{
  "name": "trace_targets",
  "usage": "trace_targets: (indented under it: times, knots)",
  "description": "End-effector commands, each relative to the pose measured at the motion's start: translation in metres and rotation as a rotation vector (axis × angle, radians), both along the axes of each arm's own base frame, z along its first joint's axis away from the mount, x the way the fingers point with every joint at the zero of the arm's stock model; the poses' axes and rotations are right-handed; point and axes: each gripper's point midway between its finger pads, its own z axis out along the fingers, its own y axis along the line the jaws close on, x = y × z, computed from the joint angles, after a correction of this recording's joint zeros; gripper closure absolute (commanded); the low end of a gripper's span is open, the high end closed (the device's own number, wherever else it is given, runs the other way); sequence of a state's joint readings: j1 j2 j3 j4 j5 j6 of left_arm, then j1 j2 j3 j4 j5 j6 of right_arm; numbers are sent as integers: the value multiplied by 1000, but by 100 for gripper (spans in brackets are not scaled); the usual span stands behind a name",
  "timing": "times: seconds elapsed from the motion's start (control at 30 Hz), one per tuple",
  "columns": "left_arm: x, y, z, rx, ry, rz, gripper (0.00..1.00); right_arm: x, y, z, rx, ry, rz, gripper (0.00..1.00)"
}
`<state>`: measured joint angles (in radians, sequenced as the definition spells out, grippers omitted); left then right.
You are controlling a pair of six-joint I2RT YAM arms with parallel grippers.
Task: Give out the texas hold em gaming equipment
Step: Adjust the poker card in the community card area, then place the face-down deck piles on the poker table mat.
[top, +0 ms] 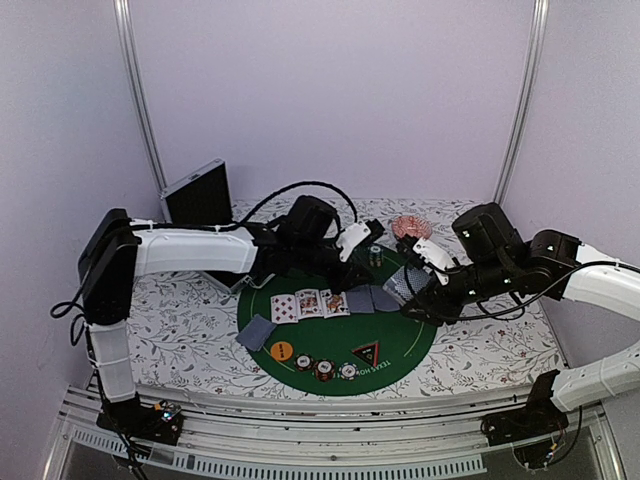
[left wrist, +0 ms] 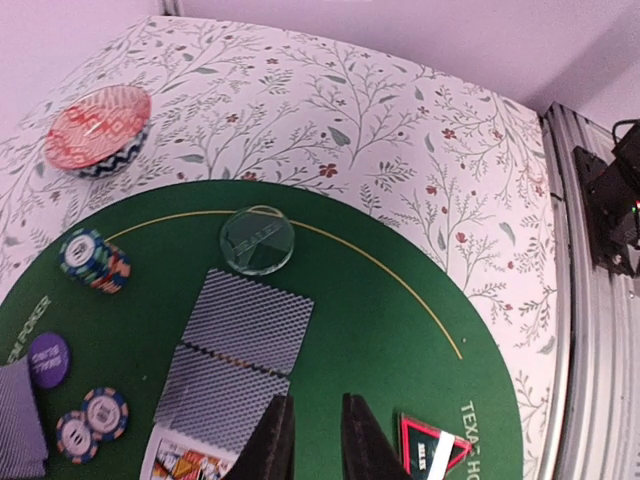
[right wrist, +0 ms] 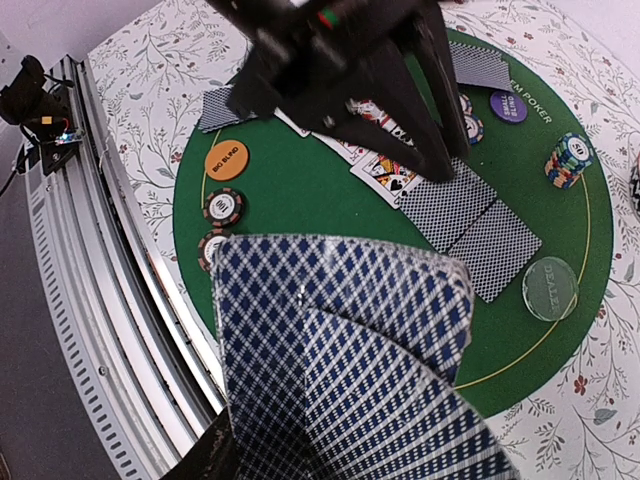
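The left arm reaches right over the green mat (top: 400, 338). The left gripper (left wrist: 316, 402) hangs slightly parted and empty above the row of cards (top: 322, 302). The right arm bends inward, and the right gripper (top: 412, 308) clamps a fan of cards (right wrist: 350, 350).

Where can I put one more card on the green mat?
The round green felt mat is bare between the row of playing cards and the orange round disc and striped poker chips, and again between the clear dealer disc and the dark triangular marker. The card row is crowded.
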<state>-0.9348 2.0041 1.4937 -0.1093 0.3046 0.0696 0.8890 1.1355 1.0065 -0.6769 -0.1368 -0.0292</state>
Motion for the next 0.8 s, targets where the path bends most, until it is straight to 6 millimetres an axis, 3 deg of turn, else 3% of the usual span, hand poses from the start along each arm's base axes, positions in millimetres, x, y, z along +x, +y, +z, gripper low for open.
trace_targets:
  times: [0.0, 0.2, 0.43, 0.6, 0.77]
  knots:
    - [16, 43, 42, -57, 18, 159, 81, 3, -4, -1, -1, 34, -65, 52]
    - [33, 128, 73, -63, 37, 410, 66, 7, -8, -32, -51, 126, -170, 52]
    - [20, 211, 105, -56, -89, 613, 32, 11, -11, -95, -191, 299, -309, 53]
    - [7, 248, 123, -49, -157, 693, 23, 8, -17, -135, -246, 386, -398, 53]
    - [0, 263, 128, -50, -189, 714, 19, 6, -20, -168, -308, 439, -447, 53]
